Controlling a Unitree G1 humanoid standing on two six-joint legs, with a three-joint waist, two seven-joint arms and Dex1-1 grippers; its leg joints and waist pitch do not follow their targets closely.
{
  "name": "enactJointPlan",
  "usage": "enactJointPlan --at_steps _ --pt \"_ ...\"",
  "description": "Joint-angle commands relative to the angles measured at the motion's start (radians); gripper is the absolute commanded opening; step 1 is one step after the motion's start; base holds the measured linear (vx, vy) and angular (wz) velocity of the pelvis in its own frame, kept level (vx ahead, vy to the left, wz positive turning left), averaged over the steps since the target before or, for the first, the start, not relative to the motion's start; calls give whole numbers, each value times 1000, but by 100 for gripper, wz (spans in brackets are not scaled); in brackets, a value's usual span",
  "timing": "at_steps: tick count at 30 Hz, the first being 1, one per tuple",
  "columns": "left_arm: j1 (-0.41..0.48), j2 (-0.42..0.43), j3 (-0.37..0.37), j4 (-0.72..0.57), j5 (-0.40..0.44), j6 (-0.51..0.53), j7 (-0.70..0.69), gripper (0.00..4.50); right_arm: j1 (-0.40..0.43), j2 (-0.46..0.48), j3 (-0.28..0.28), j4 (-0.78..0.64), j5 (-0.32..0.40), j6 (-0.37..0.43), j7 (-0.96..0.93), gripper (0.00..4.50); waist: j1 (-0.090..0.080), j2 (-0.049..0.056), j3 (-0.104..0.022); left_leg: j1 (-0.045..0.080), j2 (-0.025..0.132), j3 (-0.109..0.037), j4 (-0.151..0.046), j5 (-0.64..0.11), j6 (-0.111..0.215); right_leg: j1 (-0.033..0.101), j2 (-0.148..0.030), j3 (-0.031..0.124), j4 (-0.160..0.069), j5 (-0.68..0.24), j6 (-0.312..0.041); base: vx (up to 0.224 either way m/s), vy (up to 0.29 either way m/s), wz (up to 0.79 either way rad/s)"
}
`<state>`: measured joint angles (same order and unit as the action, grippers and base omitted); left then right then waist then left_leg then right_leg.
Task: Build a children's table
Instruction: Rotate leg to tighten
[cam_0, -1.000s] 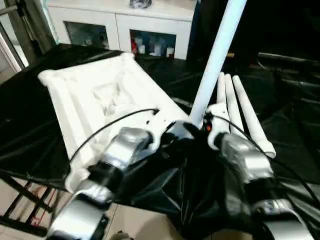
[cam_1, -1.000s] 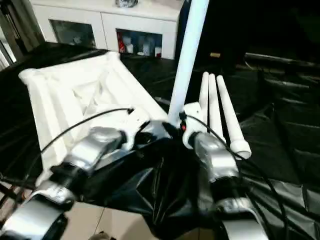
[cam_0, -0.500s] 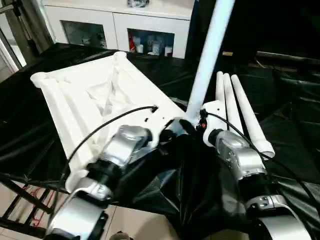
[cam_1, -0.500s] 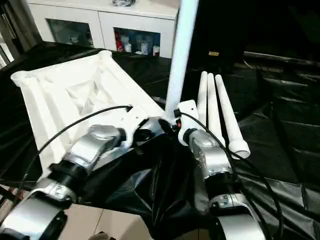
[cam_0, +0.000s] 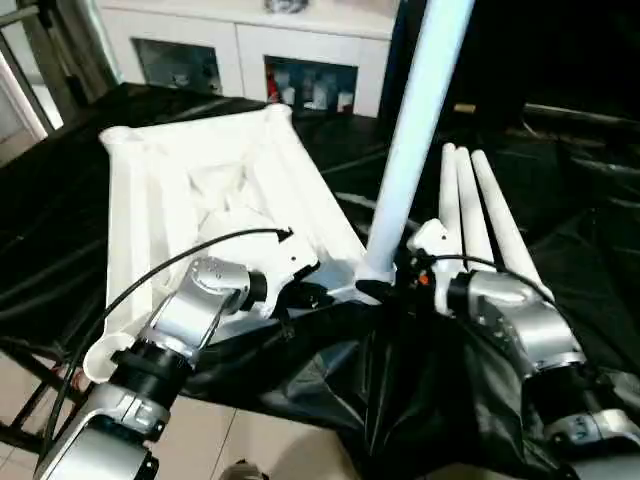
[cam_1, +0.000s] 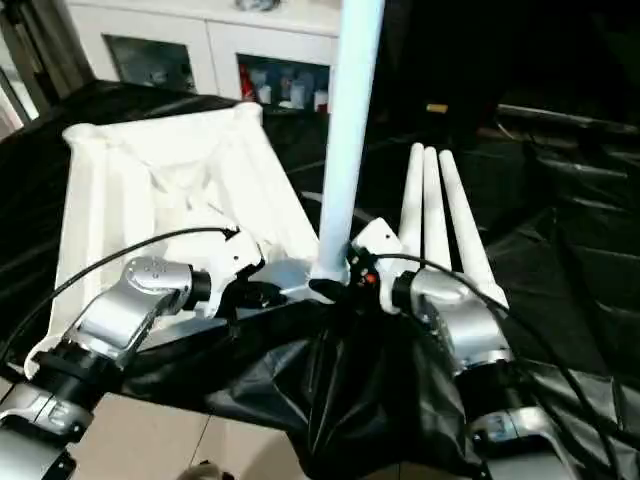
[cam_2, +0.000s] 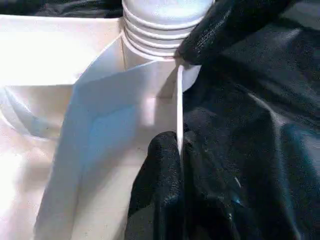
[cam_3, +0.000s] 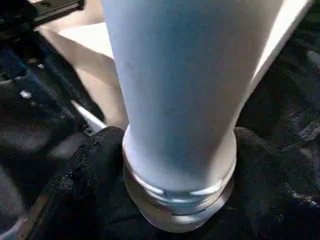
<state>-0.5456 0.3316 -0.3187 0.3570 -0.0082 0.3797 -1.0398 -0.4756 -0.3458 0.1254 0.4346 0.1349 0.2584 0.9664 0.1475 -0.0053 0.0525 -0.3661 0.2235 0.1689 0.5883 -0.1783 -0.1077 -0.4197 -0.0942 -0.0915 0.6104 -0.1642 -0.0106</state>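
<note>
White plastic forms the tabletop (cam_0: 190, 200), which is laid underside up on the black-draped work table (cam_0: 60, 220), its ribbed panels facing upward and its round corner sockets seen at the far corners. No brand, label or writing can be read on any part.

One tapered leg (cam_0: 415, 130) is stood nearly upright at the near right corner of the tabletop, tilted slightly away from the robot. Its threaded end (cam_2: 160, 27) is seated at the corner socket, with several threads left exposed above the socket rim.

The leg's base is clamped by the right gripper (cam_0: 392, 285): in the right wrist view one black finger (cam_3: 87, 170) is pressed against each side of the leg at the threaded collar (cam_3: 180, 200).

The left gripper (cam_1: 262, 293) is closed on the thin vertical wall of the tabletop (cam_2: 179, 115) beside that corner. One of its fingers (cam_2: 160, 175) is set against the inner face of the wall, the other against the outer face, with the wall pinched between them. A finger of the right gripper (cam_2: 225, 25) is seen touching the threaded end in the left wrist view.

Three spare legs (cam_0: 480, 215) are laid side by side on the black cloth, just right of the upright leg and close together.

A white cabinet (cam_0: 250, 50) with glass doors is seen beyond the table.
</note>
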Motion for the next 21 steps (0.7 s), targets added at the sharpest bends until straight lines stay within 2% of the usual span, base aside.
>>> enactJointPlan --at_steps 1,5,7,13,21 --pt "-5 -6 1 -67 -51 -30 -44 0 5 -17 0 -32 19 -10 28 349 -3 -8 -70 4 5 8 -68 -180 43 65 -47 45 -65 -207 -193 0 0 0" --pt "4 2 0 -83 -52 -24 -53 0 6 -23 7 -37 25 -4 44 349 -3 -11 -70 3 4 9 -67 -173 43 65 -47 45 -66 -215 -188 0 0 0" --pt "9 3 -3 -88 -53 -21 -55 0 9 -18 11 -38 31 1 50 323 -3 -11 -70 3 4 9 -67 -170 44 65 -47 45 -66 -222 -186 0 0 0" --pt "17 3 -8 -99 -51 -17 -60 0 20 -11 20 -44 36 6 69 284 -2 -9 -71 3 3 9 -67 -164 42 64 -46 45 -65 -217 -185 0 0 0" --pt "15 -7 -7 -87 -38 -19 -33 0 40 6 19 -56 38 15 42 275 -2 -9 -71 2 3 8 -67 -163 40 66 -45 44 -64 -207 -185 0 0 0"
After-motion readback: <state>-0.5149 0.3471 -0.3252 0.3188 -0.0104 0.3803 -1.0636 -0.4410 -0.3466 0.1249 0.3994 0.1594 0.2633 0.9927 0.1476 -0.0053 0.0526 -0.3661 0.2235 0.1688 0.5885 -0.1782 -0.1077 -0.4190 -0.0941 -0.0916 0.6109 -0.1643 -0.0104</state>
